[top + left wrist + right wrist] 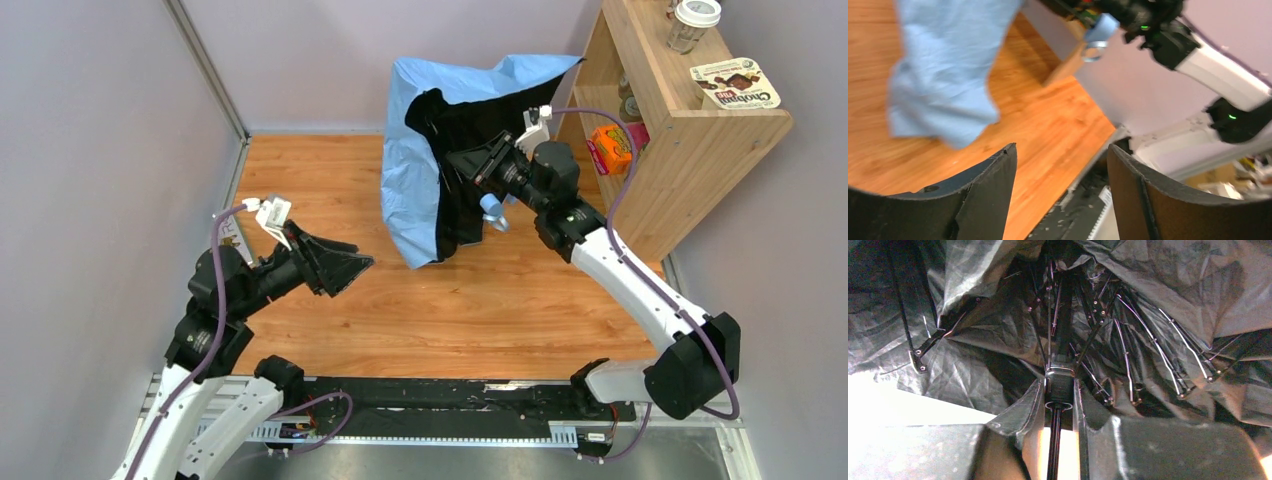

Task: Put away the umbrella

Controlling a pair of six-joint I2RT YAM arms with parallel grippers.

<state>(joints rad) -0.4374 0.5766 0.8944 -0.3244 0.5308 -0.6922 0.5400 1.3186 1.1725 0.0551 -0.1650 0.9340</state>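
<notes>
Sky-blue fabric marks the umbrella [410, 190], which from above hangs half open over the far middle of the wooden desk [480, 310], near a wooden shelf unit [700, 150]. Its dark underside faces the right arm, and its small blue handle [491, 210] sits just beside that arm's wrist. The right fingers [478, 160] reach into the dark hollow. The left fingers [345, 265] hang spread above the desk, well apart from the canopy. From the left wrist, the two black fingers [993, 185] stand wide apart over the desk's middle, with the blurred canopy up and to the left. From the right wrist, the fingers [1098, 425] pinch the umbrella's black shaft [1060, 385] at its runner, and thin metal ribs [1148, 350] fan out against the crumpled dark lining.
</notes>
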